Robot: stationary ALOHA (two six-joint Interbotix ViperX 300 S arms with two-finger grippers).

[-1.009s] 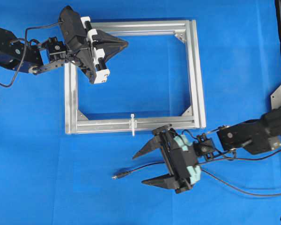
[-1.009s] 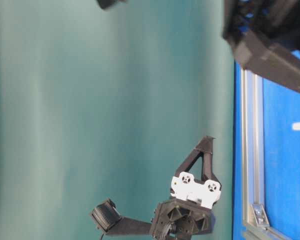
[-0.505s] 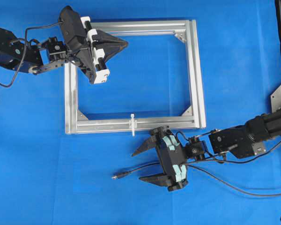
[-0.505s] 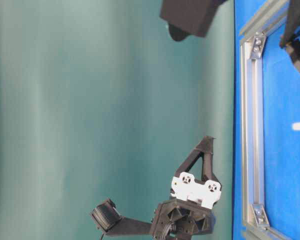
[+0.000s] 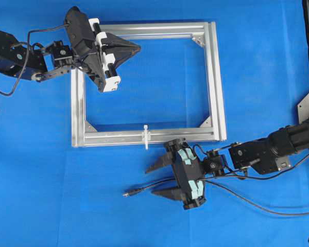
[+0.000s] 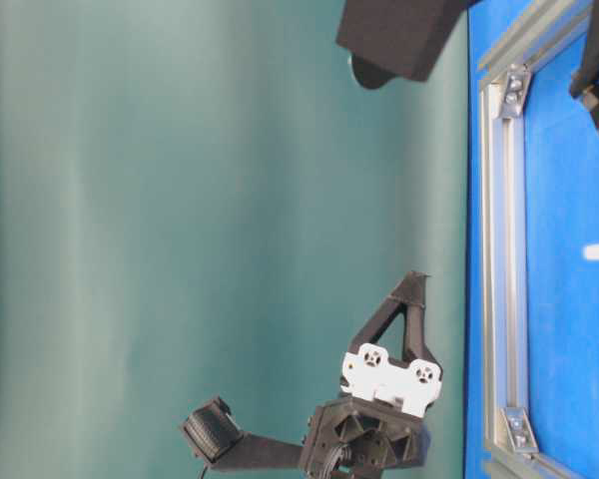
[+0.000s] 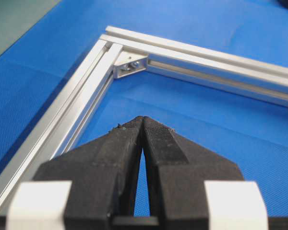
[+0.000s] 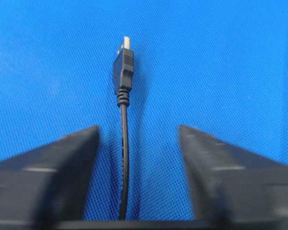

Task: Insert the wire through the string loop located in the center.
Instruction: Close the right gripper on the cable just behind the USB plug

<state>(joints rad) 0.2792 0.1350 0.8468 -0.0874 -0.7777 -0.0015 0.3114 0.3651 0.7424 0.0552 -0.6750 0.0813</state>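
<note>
Nearest the front edge of the blue worktop [image 5: 36, 206], the wire [image 5: 149, 186] lay flat on the cloth, its plug [image 5: 127, 194] pointing toward the left edge. The right gripper [image 5: 155, 180] hung over the cable just behind that plug, jaws parted with a clear gap on each side; in the right wrist view the wire [image 8: 124, 158] ran straight up between the two fingers [image 8: 53, 163] without touching either. Thin black arm cables [image 5: 268, 206] trailed toward the right edge. Just beyond stood the silver frame [image 5: 216, 87], and on the middle of its near bar the small white string loop [image 5: 146, 137] stood free, nothing blocking it. Farthest back, over the frame's far left corner, the left gripper [image 5: 136, 48] hovered with jaws pressed together, empty, the corner bracket [image 7: 129, 65] ahead of it.
</note>
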